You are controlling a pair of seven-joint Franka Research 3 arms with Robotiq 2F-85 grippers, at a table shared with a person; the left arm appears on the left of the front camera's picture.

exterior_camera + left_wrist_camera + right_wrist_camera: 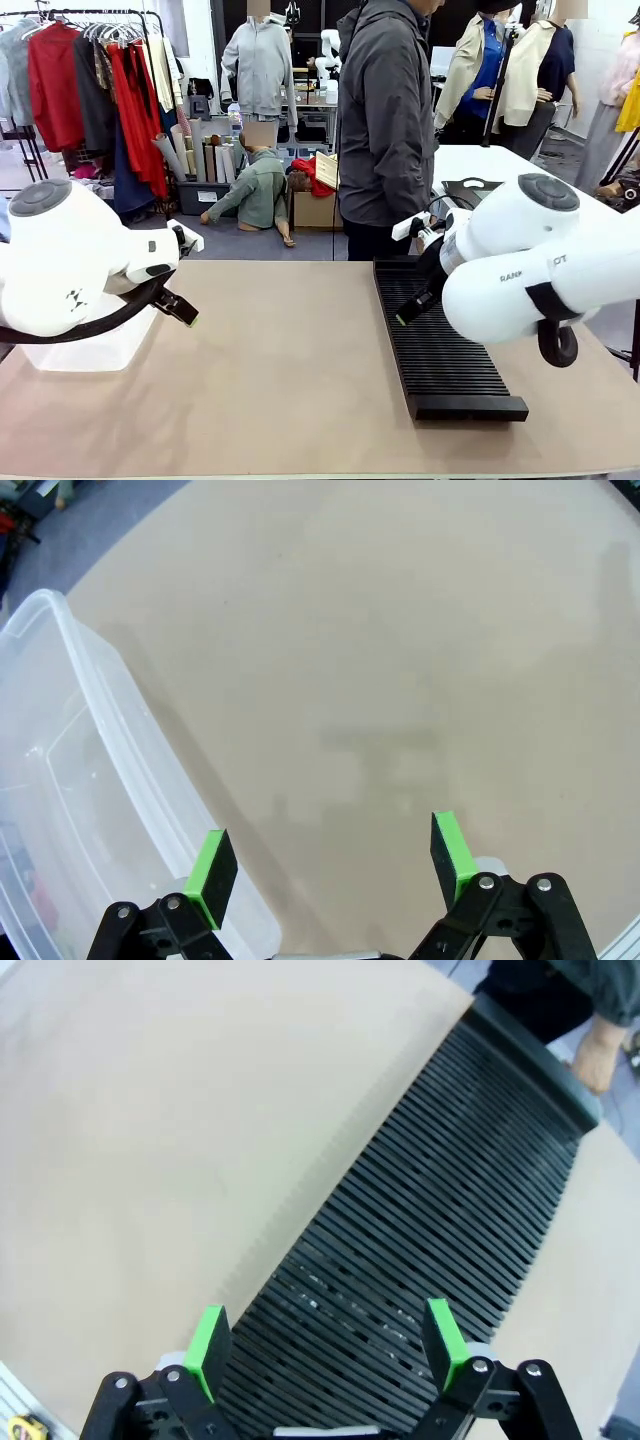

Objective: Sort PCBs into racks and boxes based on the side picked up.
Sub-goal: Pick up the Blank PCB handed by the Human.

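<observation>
Right jaws gape over rack point(430, 1210), left jaws seemingly beside box point(100, 675).

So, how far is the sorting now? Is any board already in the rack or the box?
Nothing looks done yet: the visible slots of the rack hold no board, and the visible part of the box looks empty. Nothing is in hand either: the left gripper is open over the table beside the box, the right gripper open above the rack. So the whole sorting seems left to do.
</observation>
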